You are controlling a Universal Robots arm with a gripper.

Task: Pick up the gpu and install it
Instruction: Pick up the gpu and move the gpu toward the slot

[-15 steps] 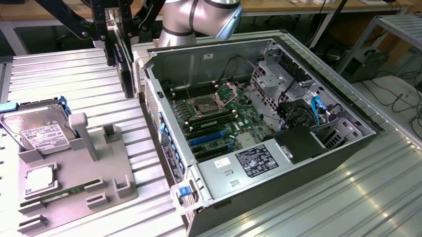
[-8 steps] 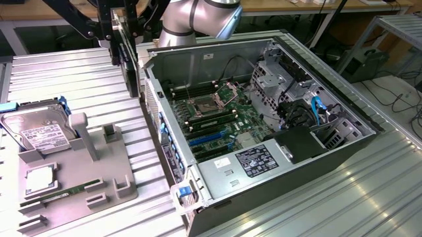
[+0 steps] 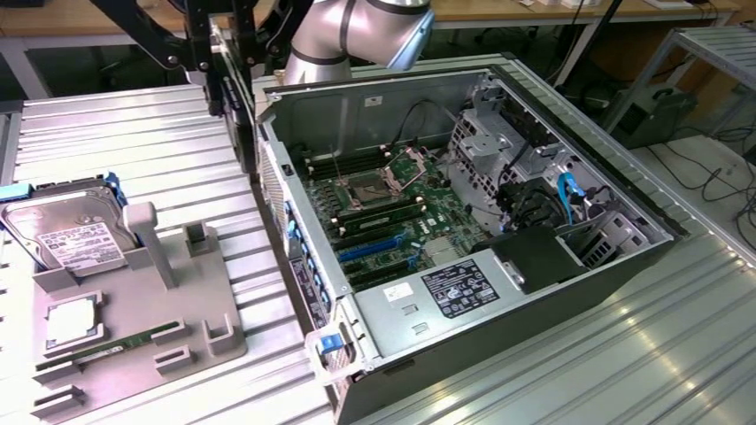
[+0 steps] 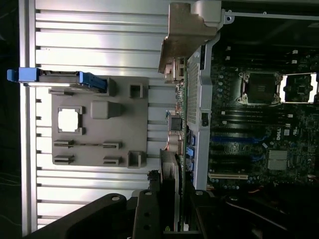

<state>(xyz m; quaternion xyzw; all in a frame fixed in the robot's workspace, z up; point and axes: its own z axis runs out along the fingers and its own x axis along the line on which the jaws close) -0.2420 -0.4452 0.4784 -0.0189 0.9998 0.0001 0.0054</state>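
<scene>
Black-shrouded gpu (image 4: 171, 174) is clamped edge-on in our gripper (image 4: 173, 209), jaws part-closed on it. We see it hanging lengthwise from the fingers, upper left of the exterior view, just outside the computer case (image 4: 202, 99) wall. Blue slots (image 3: 375, 246) lie lower right of it.

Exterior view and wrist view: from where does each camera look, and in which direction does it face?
Exterior view: raised beside the table, facing down into the open computer case and the grey fixture tray; the arm's silver joint shows behind the case.
Wrist view: on the wrist, facing down past the gripper, shut on the gpu, at tray and case.
Both share the tray, the hard drive and the motherboard.
</scene>
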